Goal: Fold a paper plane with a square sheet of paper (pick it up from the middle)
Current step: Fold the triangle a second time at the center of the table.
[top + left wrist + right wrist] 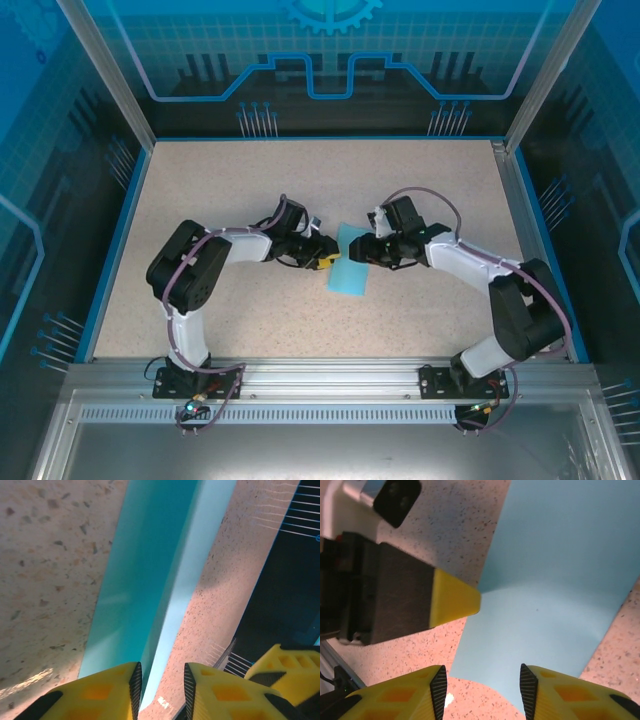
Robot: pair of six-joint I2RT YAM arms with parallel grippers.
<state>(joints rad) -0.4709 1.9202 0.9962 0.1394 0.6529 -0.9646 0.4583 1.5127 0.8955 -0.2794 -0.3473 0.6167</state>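
Mid-frame, the square sheet of paper shows one soft bend (plane barely begun); left gripper straddles its edge, slightly parted; right gripper spread.

The square sheet of paper was thin, smooth, matt light-blue paper, paler along its raised fold. The table looked like matt, finely speckled beige laminate. The left gripper had matt yellow plastic fingers with black ribbed pads, and so had the right gripper. The right arm wore a smooth, faintly glossy white shell. The near rail was brushed metal, and the far wall was a glossy blue panel.
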